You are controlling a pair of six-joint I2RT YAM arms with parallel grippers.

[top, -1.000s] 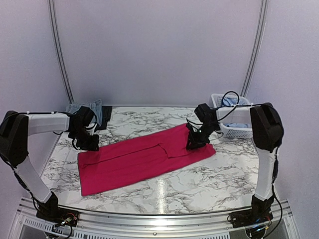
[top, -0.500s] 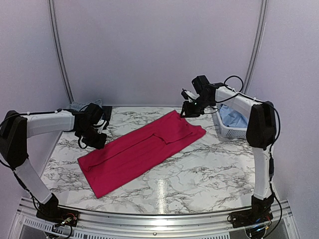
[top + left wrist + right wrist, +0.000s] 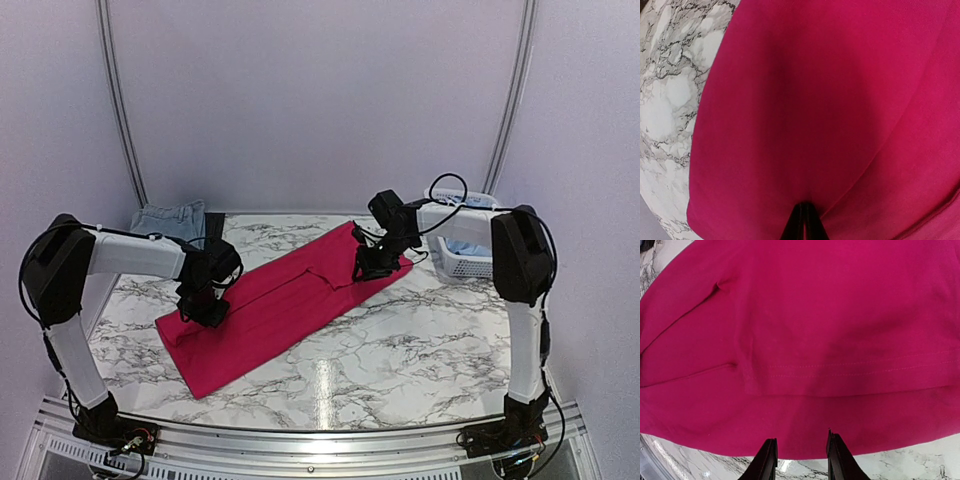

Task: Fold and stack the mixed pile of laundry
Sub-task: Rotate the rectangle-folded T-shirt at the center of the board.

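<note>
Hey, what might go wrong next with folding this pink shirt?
The left claw is shut on a pinch of the pink T-shirt, while the right claw stands open over the hem, gripping nothing. Lifting now would likely drag one end and undo the fold. The right arm's cable loops above the white basket and may snag it.

The 2 wrist views crop the pink T-shirt (image 3: pixel 815 100); the right arm (image 3: pixel 455 215) hides part of the basket (image 3: pixel 468 265).
</note>
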